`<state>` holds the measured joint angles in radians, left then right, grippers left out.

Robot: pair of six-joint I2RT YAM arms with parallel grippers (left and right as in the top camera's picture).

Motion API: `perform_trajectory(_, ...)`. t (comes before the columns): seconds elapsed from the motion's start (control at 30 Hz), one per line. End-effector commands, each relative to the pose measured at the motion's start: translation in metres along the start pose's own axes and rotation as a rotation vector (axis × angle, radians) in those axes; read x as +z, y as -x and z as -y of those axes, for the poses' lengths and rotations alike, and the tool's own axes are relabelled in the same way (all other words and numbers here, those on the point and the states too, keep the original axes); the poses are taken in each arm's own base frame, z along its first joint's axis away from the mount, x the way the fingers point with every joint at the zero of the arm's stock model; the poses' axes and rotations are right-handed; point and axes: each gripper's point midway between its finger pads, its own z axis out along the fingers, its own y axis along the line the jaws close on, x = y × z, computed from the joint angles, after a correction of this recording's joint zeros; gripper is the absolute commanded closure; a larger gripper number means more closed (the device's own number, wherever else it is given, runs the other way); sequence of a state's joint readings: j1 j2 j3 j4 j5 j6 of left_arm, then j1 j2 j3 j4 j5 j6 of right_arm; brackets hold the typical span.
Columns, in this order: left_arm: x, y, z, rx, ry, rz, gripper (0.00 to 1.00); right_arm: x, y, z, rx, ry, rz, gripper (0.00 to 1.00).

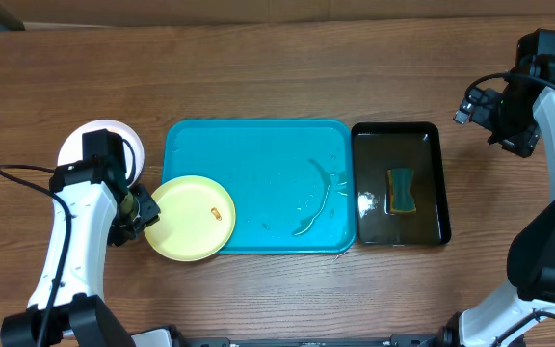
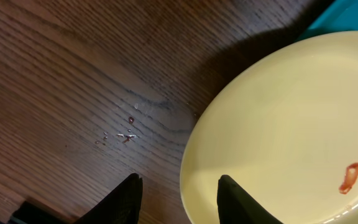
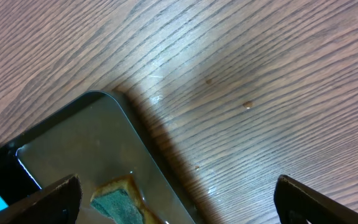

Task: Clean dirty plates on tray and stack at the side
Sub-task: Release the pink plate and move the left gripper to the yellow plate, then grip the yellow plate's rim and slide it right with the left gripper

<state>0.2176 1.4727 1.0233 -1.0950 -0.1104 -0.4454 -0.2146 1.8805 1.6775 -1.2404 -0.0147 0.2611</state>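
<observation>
A pale yellow-green plate (image 1: 193,218) with an orange-red smear (image 2: 350,178) lies on the front left corner of the turquoise tray (image 1: 268,154) and overhangs the table. My left gripper (image 1: 148,214) is open at the plate's left rim. In the left wrist view the gripper (image 2: 182,200) has one finger over the wood and one over the plate (image 2: 291,124). A white plate (image 1: 114,141) sits on the table left of the tray, partly hidden by my left arm. No other white plate shows. My right gripper (image 1: 472,104) is wide open and empty in the right wrist view (image 3: 179,202).
A black glossy tray (image 1: 432,145) stands right of the turquoise tray and holds liquid and a green-and-yellow sponge (image 1: 401,191). Its corner (image 3: 98,118) and the sponge (image 3: 120,202) show below my right gripper. Wet streaks (image 1: 321,193) lie on the turquoise tray. Small crumbs (image 2: 126,134) lie on the wood.
</observation>
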Motion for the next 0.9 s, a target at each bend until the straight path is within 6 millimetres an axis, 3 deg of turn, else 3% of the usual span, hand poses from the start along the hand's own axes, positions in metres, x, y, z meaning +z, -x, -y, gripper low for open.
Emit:
perform_trajectory(0.0, 0.015, -0.003, -0.008, -0.022, 0.057, -0.033, 0.59, -0.008, 0.005, 0.000, 0.001, 0.004, 0.031, 0.00)
perform_trajectory(0.13, 0.031, -0.003, -0.003, -0.021, 0.043, -0.039, 0.59, -0.008, 0.005, 0.000, 0.001, 0.004, 0.031, 0.00)
perform_trajectory(0.4, 0.037, -0.007, 0.001, -0.016, 0.025, -0.050, 0.67, -0.008, 0.005, 0.000, 0.001, 0.004, 0.031, 0.00)
perform_trajectory(0.63, 0.054, -0.011, 0.011, 0.008, -0.001, -0.020, 0.71, -0.008, 0.005, 0.000, 0.001, 0.004, 0.031, 0.00)
perform_trajectory(0.87, 0.049, -0.028, 0.046, 0.051, -0.191, -0.108, 0.90, -0.008, 0.005, 0.000, 0.001, 0.004, 0.031, 0.00)
